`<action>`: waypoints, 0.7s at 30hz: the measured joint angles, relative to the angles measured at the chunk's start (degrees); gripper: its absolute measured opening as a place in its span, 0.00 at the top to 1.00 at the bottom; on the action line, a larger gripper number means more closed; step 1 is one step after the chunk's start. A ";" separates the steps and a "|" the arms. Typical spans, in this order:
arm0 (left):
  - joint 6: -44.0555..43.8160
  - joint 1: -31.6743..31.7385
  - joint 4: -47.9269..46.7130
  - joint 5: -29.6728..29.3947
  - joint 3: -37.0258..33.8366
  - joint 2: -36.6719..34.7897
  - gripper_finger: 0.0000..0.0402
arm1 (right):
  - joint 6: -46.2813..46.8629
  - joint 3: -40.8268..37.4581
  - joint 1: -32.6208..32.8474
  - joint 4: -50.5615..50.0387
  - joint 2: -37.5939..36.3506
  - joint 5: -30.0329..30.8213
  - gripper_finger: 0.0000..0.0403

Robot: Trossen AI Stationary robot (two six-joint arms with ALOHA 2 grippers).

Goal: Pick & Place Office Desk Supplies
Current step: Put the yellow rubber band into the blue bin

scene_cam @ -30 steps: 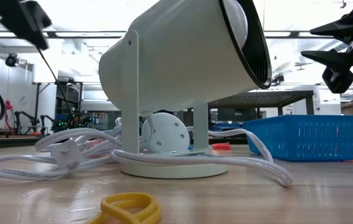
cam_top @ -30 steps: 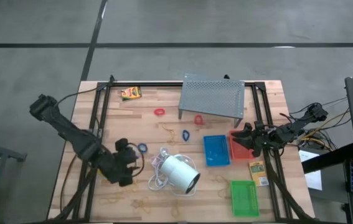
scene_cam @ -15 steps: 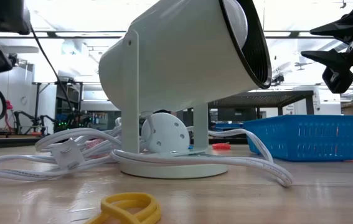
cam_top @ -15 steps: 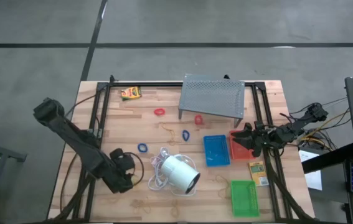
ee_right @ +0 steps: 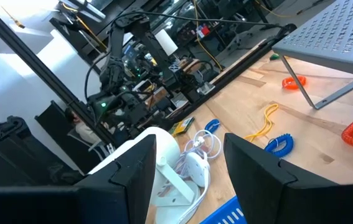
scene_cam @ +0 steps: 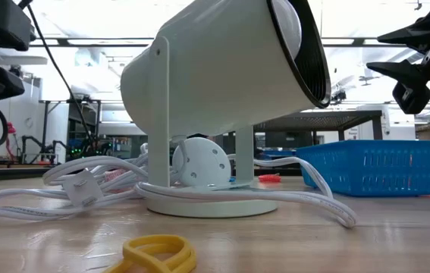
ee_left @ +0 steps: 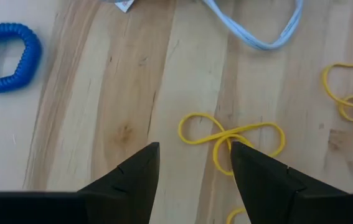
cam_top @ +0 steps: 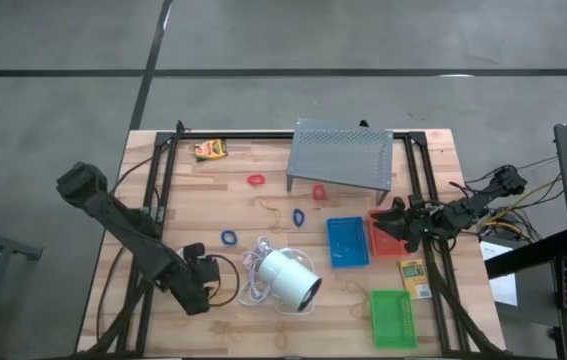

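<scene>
1. The left gripper hangs low over the front-left part of the table, its two dark fingers parted with bare wood between them, holding nothing.
2. Just past those fingertips, toward one o'clock in the wrist view, lies a twisted yellow rubber band; one fingertip overlaps its edge in the picture, and I cannot tell whether it touches.
3. A blue coiled loop lies well off toward ten o'clock from the left gripper; in the high view it sits at.
4. The white cord runs at twelve o'clock, leading to the big white cylinder, which stands at three o'clock of the left gripper in the high view.
5. The right gripper hovers over the red tray at the table's right side, fingers partly open and empty.
6. The blue tray lies just beside the red tray at its nine o'clock; the green tray is at six o'clock, near the front edge.
7. A small yellow-orange box lies between the red and green trays, near the right edge; another is at the far left.
8. Two red loops and a second blue loop lie near the grey perforated stand.
</scene>
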 joint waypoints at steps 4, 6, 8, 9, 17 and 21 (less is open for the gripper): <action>-1.06 1.46 0.48 0.78 0.00 0.09 0.50 | 0.02 0.00 0.00 -0.01 0.00 0.00 0.54; -1.06 2.51 0.51 1.65 0.00 0.09 0.50 | 0.01 0.00 0.00 -0.02 0.00 -0.01 0.54; -1.03 3.76 0.58 2.84 -0.05 0.10 0.50 | 0.01 0.00 0.00 -0.02 0.00 0.00 0.54; -1.02 4.43 0.87 3.52 -0.32 0.17 0.50 | 0.00 0.00 0.00 -0.01 0.00 0.00 0.54; 1.75 9.82 11.06 10.87 -7.35 -0.02 0.50 | 0.01 0.00 0.02 -0.02 0.00 0.00 0.54; 2.14 10.56 11.26 11.11 -7.52 -0.02 0.50 | 0.02 0.00 0.02 -0.02 0.00 -0.01 0.54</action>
